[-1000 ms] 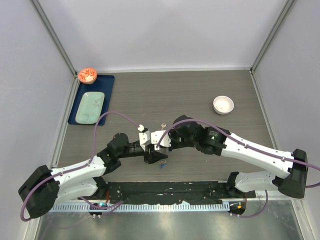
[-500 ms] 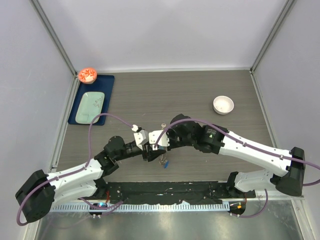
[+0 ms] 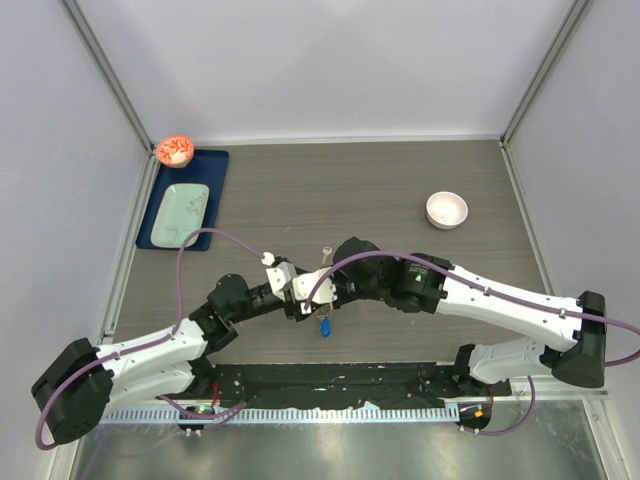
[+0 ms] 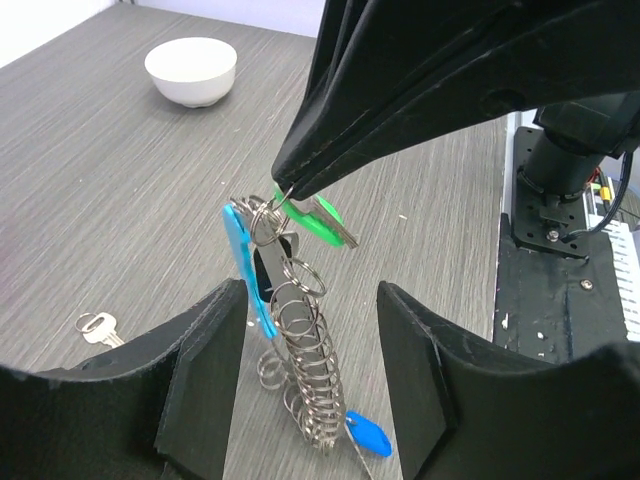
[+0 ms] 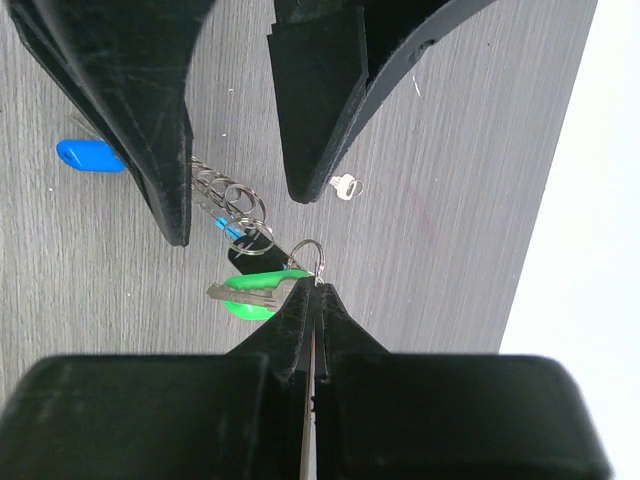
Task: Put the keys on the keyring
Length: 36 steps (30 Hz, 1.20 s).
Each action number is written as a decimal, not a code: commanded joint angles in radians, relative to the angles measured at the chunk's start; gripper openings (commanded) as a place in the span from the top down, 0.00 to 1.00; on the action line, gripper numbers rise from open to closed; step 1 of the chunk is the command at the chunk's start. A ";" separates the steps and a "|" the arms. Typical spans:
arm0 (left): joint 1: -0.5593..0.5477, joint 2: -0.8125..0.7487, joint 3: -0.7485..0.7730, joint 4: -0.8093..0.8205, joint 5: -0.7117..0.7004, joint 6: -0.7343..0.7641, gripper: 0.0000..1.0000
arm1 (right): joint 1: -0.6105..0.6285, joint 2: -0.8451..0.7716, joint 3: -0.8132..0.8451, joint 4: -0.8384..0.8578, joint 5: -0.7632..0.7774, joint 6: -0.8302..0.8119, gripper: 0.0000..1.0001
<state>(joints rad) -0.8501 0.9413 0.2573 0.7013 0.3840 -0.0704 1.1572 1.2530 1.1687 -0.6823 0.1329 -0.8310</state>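
Left tool [image 4: 310, 290] a little farther left than before, left jaws slightly wider around the keyring [image 4: 300, 345].
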 commanded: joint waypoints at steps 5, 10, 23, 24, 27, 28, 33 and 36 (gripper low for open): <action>0.013 0.059 0.025 0.107 0.052 -0.015 0.42 | 0.032 -0.017 0.036 0.067 0.077 -0.039 0.99; 0.014 0.094 -0.010 0.226 0.090 -0.075 0.42 | 0.042 -0.035 0.009 0.102 0.077 -0.045 0.99; 0.017 -0.108 -0.082 0.124 0.003 0.061 0.41 | 0.073 -0.061 -0.021 0.106 0.057 -0.045 0.99; 0.019 -0.127 -0.092 0.106 -0.010 0.066 0.41 | 0.075 -0.063 -0.026 0.105 0.056 -0.045 0.99; 0.031 -0.170 -0.086 0.054 -0.022 0.110 0.45 | 0.081 -0.069 -0.029 0.109 0.056 -0.045 0.99; 0.034 -0.173 -0.081 0.041 -0.010 0.121 0.47 | 0.082 -0.070 -0.029 0.109 0.054 -0.045 0.99; 0.055 -0.138 -0.058 0.030 0.015 0.141 0.54 | 0.104 -0.075 -0.029 0.107 0.053 -0.051 0.99; 0.063 -0.102 -0.036 0.049 0.041 0.141 0.55 | 0.118 -0.075 -0.032 0.104 0.054 -0.053 0.99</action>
<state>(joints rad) -0.7990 0.8032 0.1753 0.7273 0.3981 0.0368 1.2549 1.2167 1.1290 -0.6338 0.1802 -0.8639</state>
